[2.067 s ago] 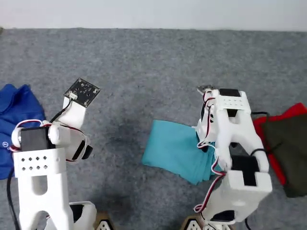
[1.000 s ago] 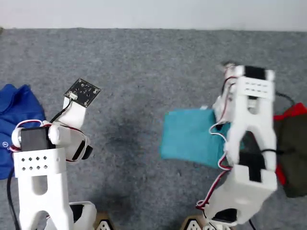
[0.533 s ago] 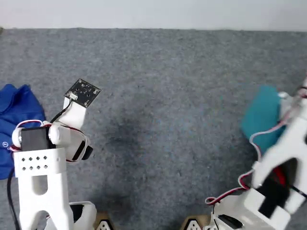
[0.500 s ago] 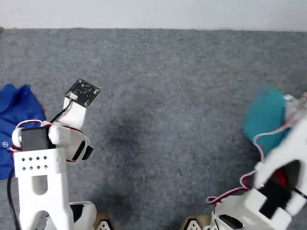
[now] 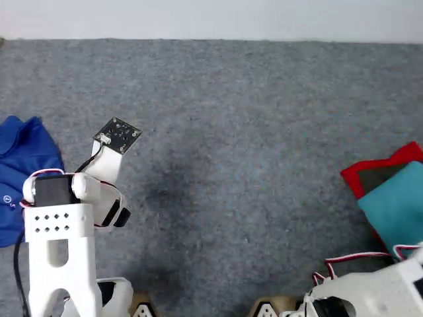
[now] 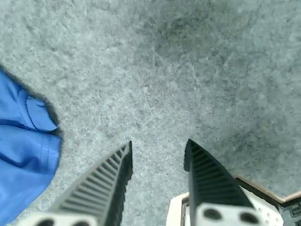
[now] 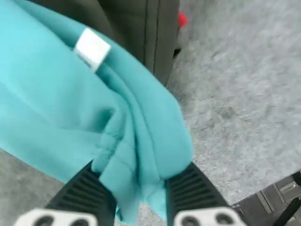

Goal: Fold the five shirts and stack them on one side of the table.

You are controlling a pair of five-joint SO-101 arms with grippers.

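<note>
A folded teal shirt [image 5: 398, 208] lies at the table's right edge on a dark shirt [image 5: 378, 177], which rests on a red shirt [image 5: 353, 173]. My right gripper [image 7: 136, 195] is shut on the teal shirt's [image 7: 70, 108] bunched edge, with the dark shirt [image 7: 136, 23] just beyond it. A crumpled blue shirt [image 5: 20, 172] sits at the far left edge. My left gripper [image 6: 158, 147] hangs open over bare carpet, the blue shirt [image 6: 21, 150] a short way to its side. The left arm [image 5: 63, 218] stands at the front left.
Grey carpet [image 5: 231, 132] covers the table, bounded by a pale wall [image 5: 211, 16] at the back. The right arm's base [image 5: 370, 297] sits at the front right corner.
The right arm swung from the table's middle to the right edge, carrying the teal shirt onto the red and dark shirts. The left arm shifted only slightly.
</note>
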